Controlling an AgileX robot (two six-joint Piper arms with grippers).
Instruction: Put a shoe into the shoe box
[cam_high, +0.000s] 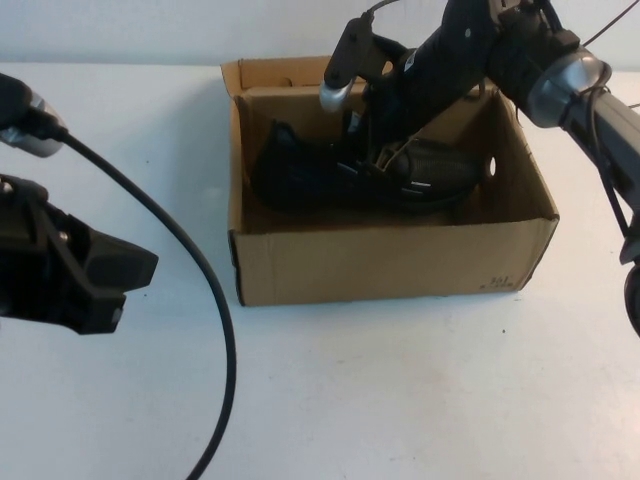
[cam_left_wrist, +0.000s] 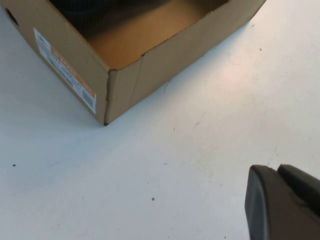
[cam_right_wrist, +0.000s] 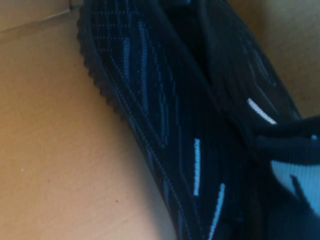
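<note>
i see the shoe (cam_high: 360, 170) inside the shoe box (cam_high: 390, 262). it looks like it rests on the box floor, but i cannot be sure it has been let go. its long way runs along the long way of the box, from my left to my right, with one end near the left wall and the other near the right wall.

my right gripper (cam_high: 385, 150) reaches down into the box from the right and is right over the middle of the shoe. the shoe sits just under it. i cannot tell if it is pinching the shoe or not, because the arm hides that part. in the right wrist view the shoe fills a little over half the picture, with the brown floor beside its bumpy sole.

my left gripper (cam_high: 90, 275) hangs well apart from the box, out on the left over the white table (cam_high: 400, 400). i cannot tell how it is set. it holds nothing.

the right arm is much nearer. i think the job is almost done.
</note>
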